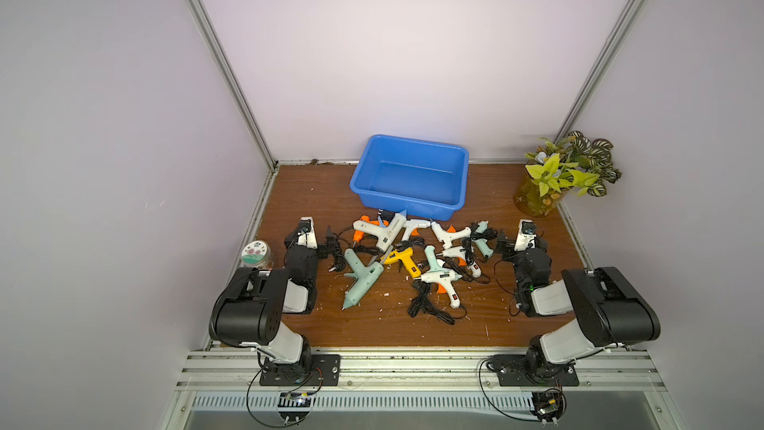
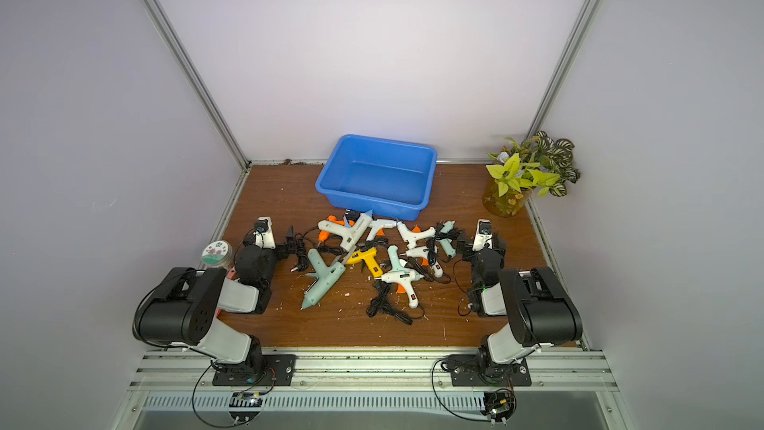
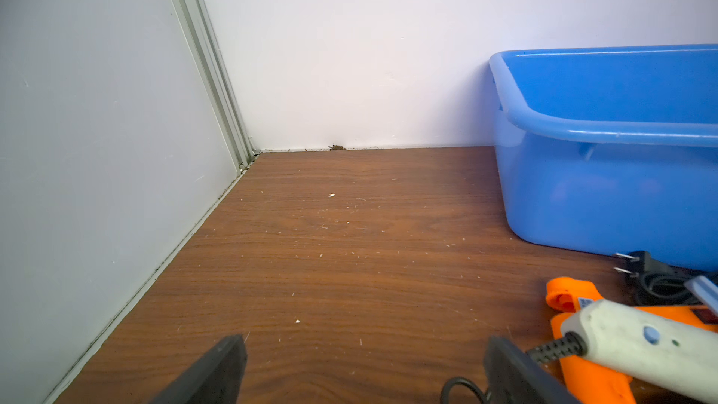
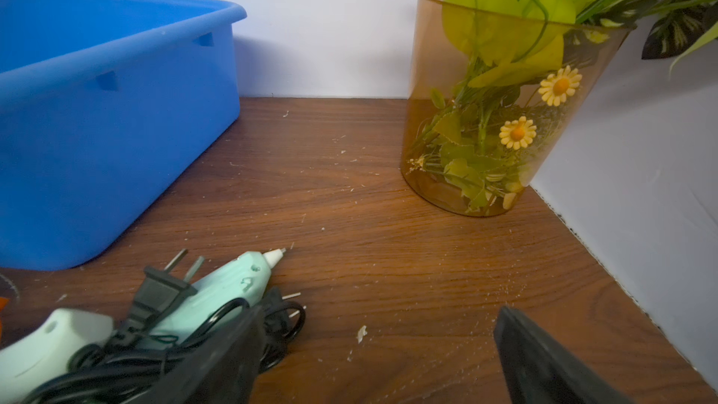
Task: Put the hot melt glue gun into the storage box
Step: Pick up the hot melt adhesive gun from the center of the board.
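Far left: jar with a flowered lid (image 1: 257, 253) at the table (image 1: 314, 192) edge, beside the left arm. Left gripper (image 3: 365, 367) is low over bare wood, jaws wide apart, holding nothing. One finger (image 3: 509, 367) sits just beside the cord end of a white glue gun (image 1: 374, 233); contact unclear. That gun lies across an orange glue gun (image 3: 571, 297).

Nearer the front edge, big mint glue gun (image 1: 359, 279): long axis diagonal, nozzle toward front-left, handle toward the back. Next, yellow glue gun (image 1: 403, 260): barrel roughly left-right, handle toward the front.

Storage box (image 1: 407, 205) stands mid-table at the back wall, long axis left-right, slightly skewed, open side up. All guns lie on the wood in front of it, one heap tangled with black cords (image 1: 426, 304). The rearmost guns are just beside its front wall.

Right of centre, white gun with a red switch (image 1: 444, 281), handle toward the front. Right end of the heap: small mint glue gun (image 4: 233, 285), long axis front-to-back, nozzle toward the back wall, a plug (image 4: 159, 289) lying over it.

Right gripper (image 4: 382, 351) is low beside it, jaws spread wide, nothing between them. One finger (image 4: 229, 347) is right up by the cord bundle; can't tell if touching. Back right corner: amber vase (image 1: 535, 196) of leaves, well apart from the box.
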Robot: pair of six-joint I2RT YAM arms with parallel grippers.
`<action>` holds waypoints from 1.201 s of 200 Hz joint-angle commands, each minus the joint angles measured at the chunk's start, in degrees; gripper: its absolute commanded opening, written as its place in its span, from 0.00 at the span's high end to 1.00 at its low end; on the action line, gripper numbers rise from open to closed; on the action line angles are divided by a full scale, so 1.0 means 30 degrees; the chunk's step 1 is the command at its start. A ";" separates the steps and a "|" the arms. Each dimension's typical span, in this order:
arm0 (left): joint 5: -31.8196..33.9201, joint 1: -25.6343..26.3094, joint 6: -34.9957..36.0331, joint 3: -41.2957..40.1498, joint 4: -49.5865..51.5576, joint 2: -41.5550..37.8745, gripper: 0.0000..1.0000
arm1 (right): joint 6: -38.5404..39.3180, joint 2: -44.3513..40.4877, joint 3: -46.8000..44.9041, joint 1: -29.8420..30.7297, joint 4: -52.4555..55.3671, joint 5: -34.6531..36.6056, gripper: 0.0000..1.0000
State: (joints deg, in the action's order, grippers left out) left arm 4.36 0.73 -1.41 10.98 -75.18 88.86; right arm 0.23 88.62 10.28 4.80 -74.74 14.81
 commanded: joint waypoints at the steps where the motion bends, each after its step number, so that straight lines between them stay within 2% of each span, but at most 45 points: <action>1: 0.0655 -0.0141 -0.0349 -0.0309 -0.0459 -0.0934 0.00 | -0.0427 -0.0919 0.0244 0.0059 -0.0578 0.0542 0.00; 76: 0.1332 -0.0127 -0.0801 -0.1082 0.1971 -0.6467 0.00 | -0.1074 -0.6060 -0.0087 0.0100 0.3107 0.1751 0.00; 95: 0.0904 -0.0132 -0.1371 -0.1403 0.2566 -0.8032 0.00 | -0.2416 -0.8006 0.0556 0.0144 0.6396 0.2420 0.01; 117: 0.0278 -0.0121 -0.2289 -0.1232 0.4686 -0.9874 0.00 | -0.3562 -0.9661 0.2259 0.0232 1.1874 0.3086 0.01; 135: -0.0128 -0.0131 -0.2889 -0.1174 0.6224 -1.1317 0.00 | -0.4224 -1.0532 0.2983 0.0413 1.4322 0.2911 0.01; 162: -0.0137 -0.0154 -0.4608 -0.0113 1.1166 -1.3217 0.00 | -0.5442 -1.1186 0.3785 0.0959 1.7987 0.2374 0.01; 187: -0.1091 -0.0110 -0.5870 0.0945 1.4976 -1.3740 0.00 | -0.6229 -1.1175 0.4716 0.2018 2.0935 0.1857 0.01; 217: -0.4148 -0.0125 -0.6810 0.1680 1.6784 -1.3344 0.00 | -0.6447 -1.0708 0.5637 0.4314 2.2815 0.2628 0.00; 240: -0.5315 0.0135 -0.8000 0.2238 1.8441 -1.2741 0.00 | -0.7007 -1.0231 0.5997 0.5165 2.2964 0.2383 0.01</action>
State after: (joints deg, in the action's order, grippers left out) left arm -4.64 0.75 -20.29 15.22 -28.71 49.21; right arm -17.69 56.84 25.45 18.15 -9.52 22.00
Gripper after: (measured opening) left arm 0.998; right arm 0.995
